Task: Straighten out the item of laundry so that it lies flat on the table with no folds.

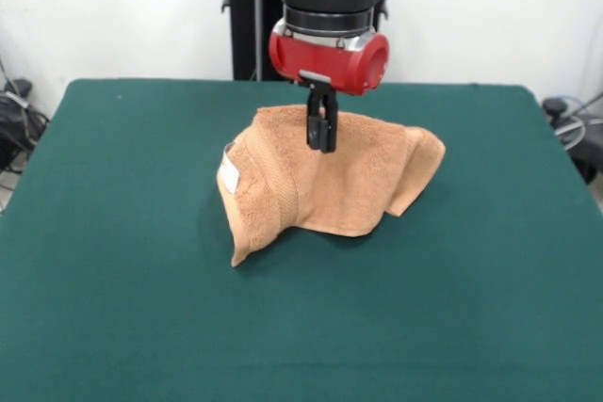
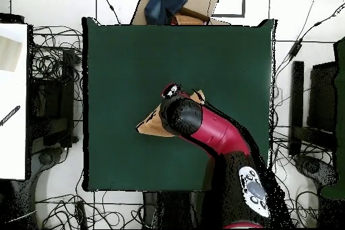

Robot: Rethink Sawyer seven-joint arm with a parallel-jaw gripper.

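The orange-tan towel [image 1: 349,185] sits bunched near the middle of the dark green table [image 1: 113,233]. It lies crumpled with folds, and its left corner points toward the front. Its white label [image 1: 228,173] shows on the left side. My gripper [image 1: 321,143] comes straight down over the towel's upper part, with its fingers pressed together above the cloth. In the overhead view the red arm covers most of the towel [image 2: 149,123]; only its edges show on the table [image 2: 121,59].
The black pedestal [image 1: 254,16] stands behind the table's far edge. In the overhead view a cardboard box with blue cloth [image 2: 172,5] lies beyond the table's top edge, a white surface [image 2: 13,99] stands at the left, and cables lie all round.
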